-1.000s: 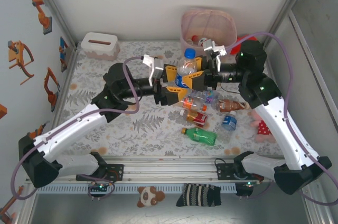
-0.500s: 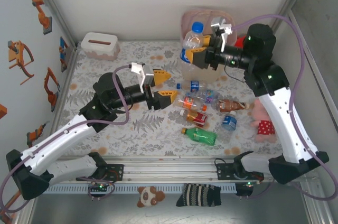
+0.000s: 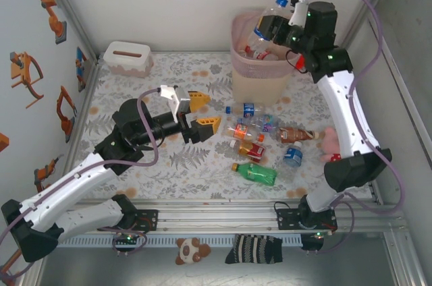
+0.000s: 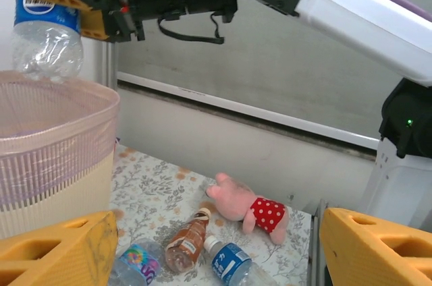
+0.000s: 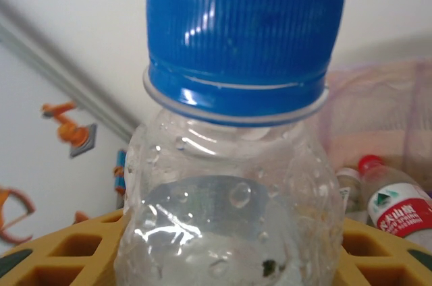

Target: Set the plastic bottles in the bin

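One bottle (image 5: 229,185) aloft, one bin (image 3: 260,83)

1. You're working in a lab robot cell: white panel walls (image 3: 169,3) on aluminium posts (image 3: 71,13) close in beyond and to both sides of the left gripper (image 3: 208,112).
2. Robot-arm stickers (image 3: 27,73) cover the wall to its left.
3. Below it, a floral cloth (image 3: 202,164) dresses the table; a metal rail (image 3: 216,213) carries the arm bases (image 3: 138,218).

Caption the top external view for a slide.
Right gripper holds a blue-capped bottle above the bin; left gripper hangs open beside the loose bottles.
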